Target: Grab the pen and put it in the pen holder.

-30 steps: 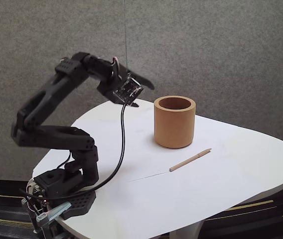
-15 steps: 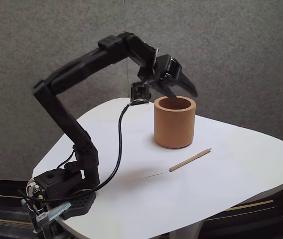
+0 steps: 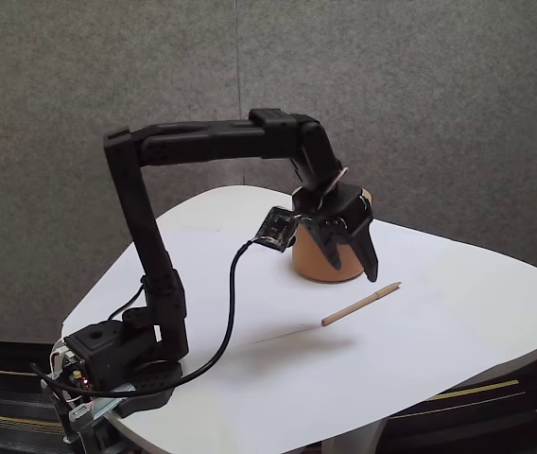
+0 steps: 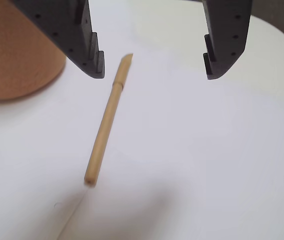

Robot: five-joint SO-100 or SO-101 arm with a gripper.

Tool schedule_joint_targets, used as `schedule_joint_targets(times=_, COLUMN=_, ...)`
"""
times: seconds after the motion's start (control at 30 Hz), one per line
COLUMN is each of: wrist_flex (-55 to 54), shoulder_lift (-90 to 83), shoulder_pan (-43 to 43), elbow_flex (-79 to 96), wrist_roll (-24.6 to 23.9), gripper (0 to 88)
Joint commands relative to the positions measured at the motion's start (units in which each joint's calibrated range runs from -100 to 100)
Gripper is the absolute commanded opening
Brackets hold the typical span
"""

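The black two-finger gripper (image 4: 154, 65) is hanging with its jaws about half open and empty above the white table (image 3: 458, 312), and the thin tan wooden pen (image 4: 107, 125) is lying flat beneath them, nearer the left jaw in the wrist view than the middle of the gap. Coming straight down like this is risking that jaw landing on the pen's pointed end and rolling it aside. The thick-walled orange-tan cylindrical pen holder (image 3: 318, 260) is standing just behind the gripper, near enough to be bumped. Toward the table's right rim, open surface is leaving room to shift sideways.
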Motion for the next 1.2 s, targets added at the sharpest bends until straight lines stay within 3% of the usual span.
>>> schedule_joint_targets(times=0.0, wrist_flex=-0.59, shoulder_lift=3.6, shoulder_pan=-0.99, elbow_flex=-1.62, wrist_roll=-1.76, gripper=27.8)
schedule_joint_targets(times=0.43, wrist_flex=-0.59, shoulder_lift=21.25, shoulder_pan=-3.99, elbow_flex=-18.41, wrist_roll=-4.56, gripper=27.8)
schedule_joint_targets(times=1.17, wrist_flex=-0.59, shoulder_lift=31.58, shoulder_pan=-6.26, elbow_flex=-18.86, wrist_roll=-6.19, gripper=27.7)
